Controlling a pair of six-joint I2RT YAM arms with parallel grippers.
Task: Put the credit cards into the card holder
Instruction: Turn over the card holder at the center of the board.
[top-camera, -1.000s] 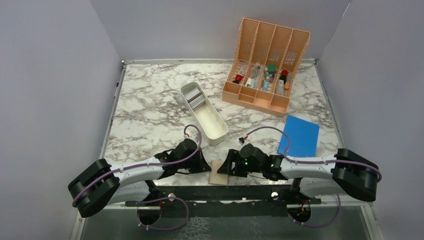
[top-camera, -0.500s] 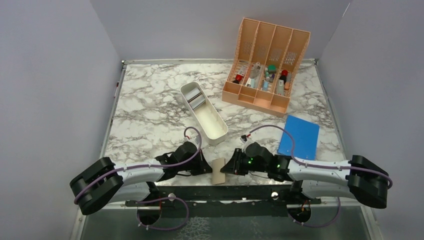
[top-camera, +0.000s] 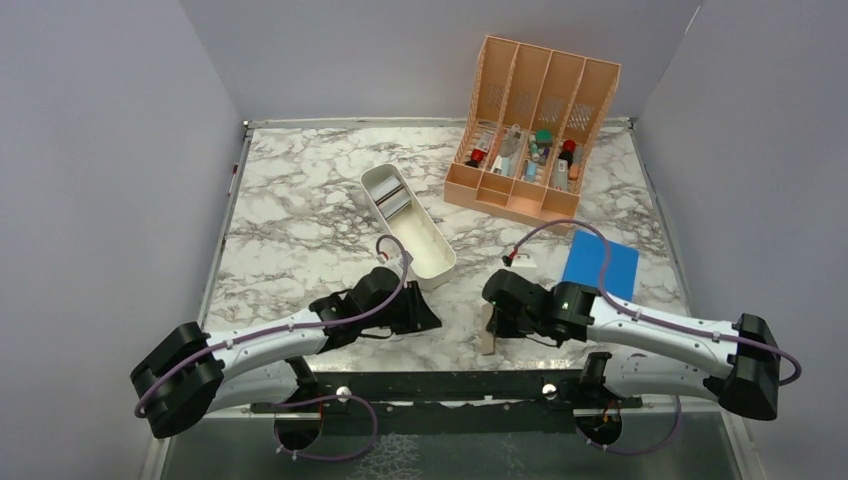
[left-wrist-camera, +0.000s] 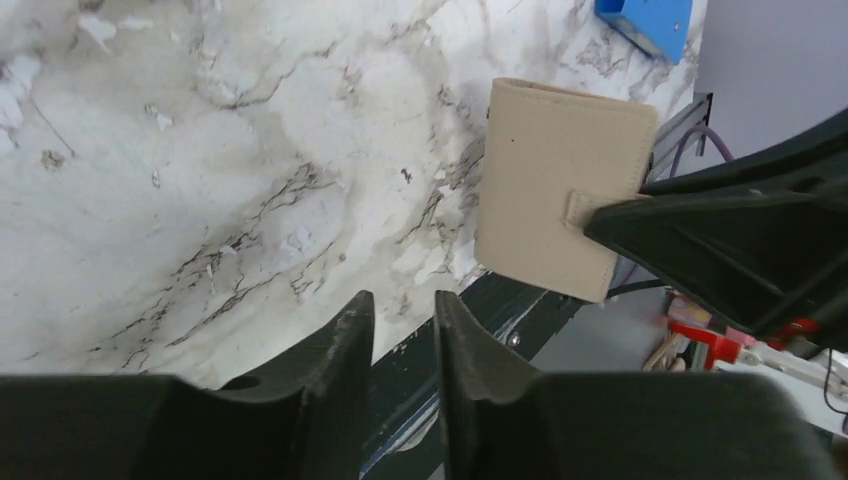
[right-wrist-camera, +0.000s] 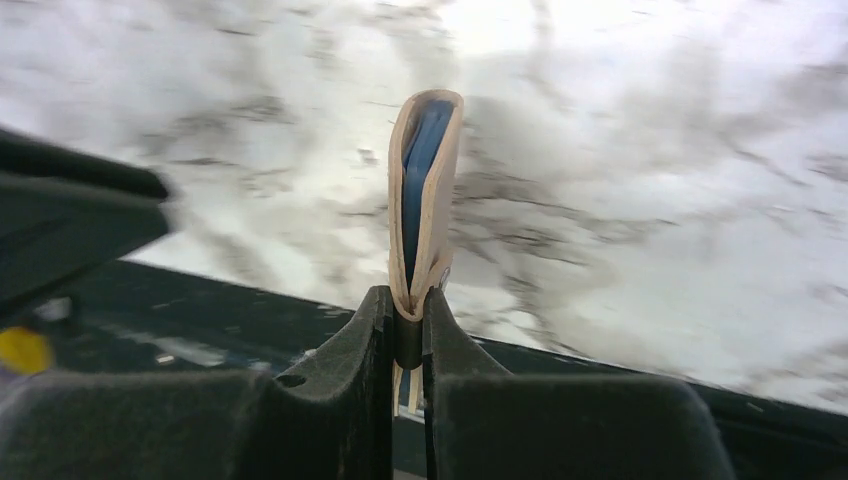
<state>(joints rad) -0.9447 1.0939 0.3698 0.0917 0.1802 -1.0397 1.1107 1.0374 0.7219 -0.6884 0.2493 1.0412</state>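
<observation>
The left tool (left-wrist-camera: 402, 308) hovers over the tabletop (top-camera: 290, 230) near its near edge, its jaws a narrow slit apart with nothing between them. A second ago it was pressed shut at the left side of the card holder; it has since let go and slid away from it.

Just behind it, the long white tray (top-camera: 421, 241) lies where it was, with flat grey pieces (top-camera: 391, 201) in its far end. I cannot tell what they are.

The card holder (left-wrist-camera: 555, 185) is right of the left tool, close to the near edge. A second ago it was already folded shut between the two tools. It is still folded shut, tan outside and blue-grey within, and stands on edge. Its snap tab is pinched in the right tool (right-wrist-camera: 406, 300), whose jaws have closed from wide to tight on it.

The peach slotted organizer (top-camera: 535, 100) stands unmoved at the far right corner. Any print on the small items inside is too small to read. The flat bright-blue rectangle (top-camera: 601, 268) lies by the right edge.
</observation>
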